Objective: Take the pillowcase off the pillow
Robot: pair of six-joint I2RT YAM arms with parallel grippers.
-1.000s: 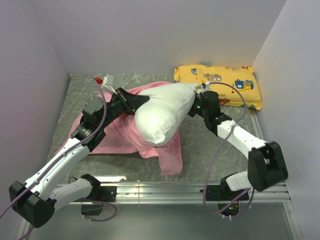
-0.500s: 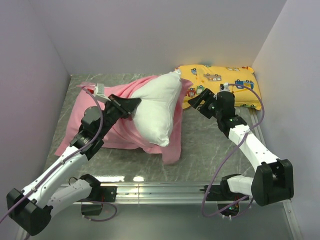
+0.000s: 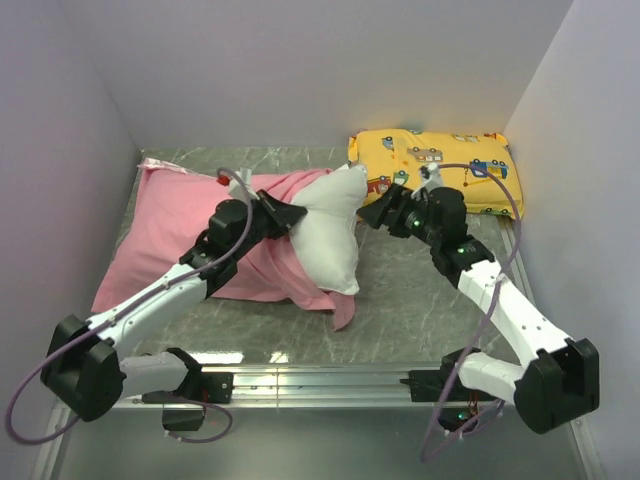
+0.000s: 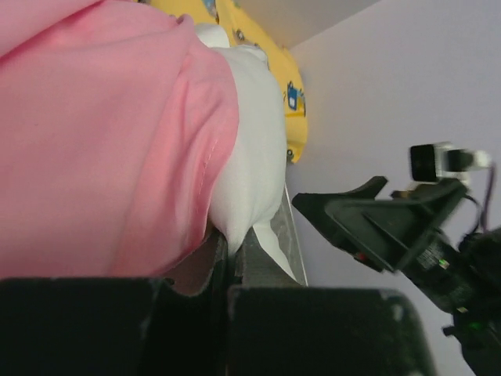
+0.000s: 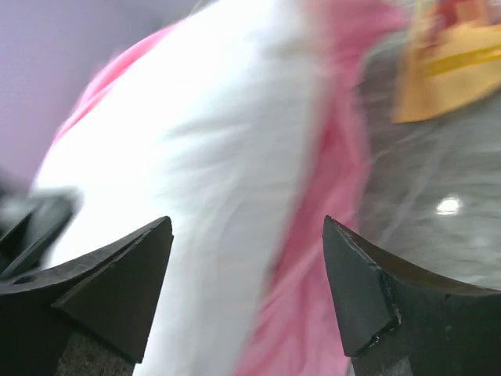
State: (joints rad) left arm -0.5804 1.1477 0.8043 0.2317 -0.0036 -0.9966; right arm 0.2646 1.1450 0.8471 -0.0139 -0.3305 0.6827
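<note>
Your right fingers (image 5: 117, 290) now stand wide, clear of the pillow (image 3: 335, 240), which has sunk toward the surface (image 3: 420, 290); your left fingers (image 4: 109, 321) still pinch the pillowcase (image 3: 170, 240).

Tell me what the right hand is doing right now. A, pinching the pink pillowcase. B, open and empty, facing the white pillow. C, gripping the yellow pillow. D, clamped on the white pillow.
B: in the right wrist view the right hand stands wide open with nothing in it, and the white pillow lies just beyond it.
</note>
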